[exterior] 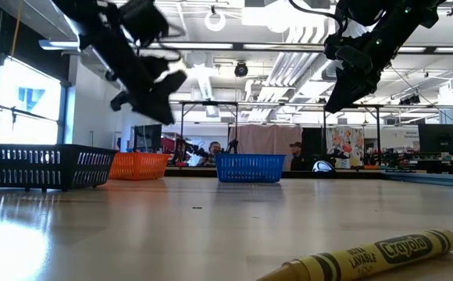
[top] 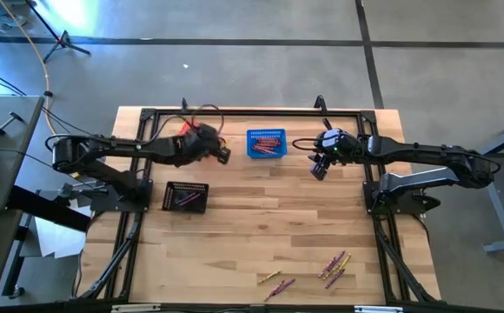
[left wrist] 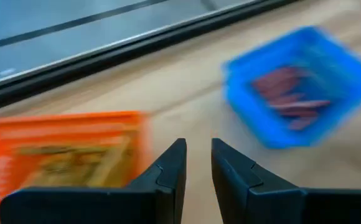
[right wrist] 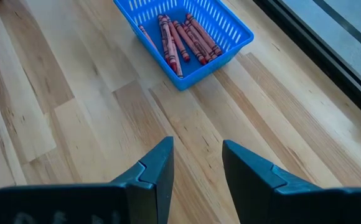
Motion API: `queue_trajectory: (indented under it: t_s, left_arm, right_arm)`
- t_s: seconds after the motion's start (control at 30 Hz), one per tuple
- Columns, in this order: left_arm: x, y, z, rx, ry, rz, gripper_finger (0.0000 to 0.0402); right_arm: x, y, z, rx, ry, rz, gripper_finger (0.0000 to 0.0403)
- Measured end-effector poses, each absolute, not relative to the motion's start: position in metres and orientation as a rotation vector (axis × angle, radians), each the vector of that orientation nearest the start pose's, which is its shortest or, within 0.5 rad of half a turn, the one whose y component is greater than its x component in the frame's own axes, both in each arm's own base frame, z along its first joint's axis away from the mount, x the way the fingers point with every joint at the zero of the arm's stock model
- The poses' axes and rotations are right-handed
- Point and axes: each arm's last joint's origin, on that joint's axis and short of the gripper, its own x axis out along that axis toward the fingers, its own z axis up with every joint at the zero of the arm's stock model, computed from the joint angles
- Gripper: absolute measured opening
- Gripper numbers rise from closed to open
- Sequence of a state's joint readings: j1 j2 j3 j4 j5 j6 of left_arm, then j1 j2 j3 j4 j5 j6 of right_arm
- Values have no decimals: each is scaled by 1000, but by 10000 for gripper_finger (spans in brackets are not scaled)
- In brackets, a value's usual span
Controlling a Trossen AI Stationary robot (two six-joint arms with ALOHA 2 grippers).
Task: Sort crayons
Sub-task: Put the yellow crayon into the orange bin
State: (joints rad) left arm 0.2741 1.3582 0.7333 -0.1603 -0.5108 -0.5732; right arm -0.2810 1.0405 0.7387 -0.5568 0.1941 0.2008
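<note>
Several loose yellow and purple crayons [top: 333, 265] lie on the table near its front edge, two more [top: 274, 281] to their left; one yellow crayon [exterior: 367, 261] lies close in the low view. My left gripper [left wrist: 198, 152] hovers slightly open and empty between the orange basket [left wrist: 68, 149] of yellow crayons and the blue basket [left wrist: 292, 93] of red crayons. My right gripper [right wrist: 196, 155] is open and empty above the bare wood, just to the right of and nearer than the blue basket [right wrist: 183, 37]. Both grippers [top: 222, 155] [top: 319, 168] are clear of the table.
A black basket [top: 187, 196] holding purple crayons stands on the left half of the table, nearer than the orange basket [top: 187, 130]. A black frame [top: 235, 112] runs along the table's far edge. Bare wood lies between the baskets and the loose crayons.
</note>
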Motion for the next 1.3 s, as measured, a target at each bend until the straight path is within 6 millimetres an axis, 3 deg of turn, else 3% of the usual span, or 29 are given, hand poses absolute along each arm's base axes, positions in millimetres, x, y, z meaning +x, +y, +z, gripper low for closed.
queue_trajectory:
  t_s: [0.23,0.67,1.0,1.3]
  left_arm:
    - [297,14,215,-429,466,678,60]
    - [402,-131,185,-350,560,516,60]
    - [436,-215,186,-314,798,434,60]
    - [442,-259,188,-424,895,357,60]
  right_arm:
    - [192,-61,243,222,818,-531,124]
    - [192,-61,243,222,818,-531,124]
    - [192,-61,243,222,818,-531,124]
    - [192,-61,243,222,819,-531,124]
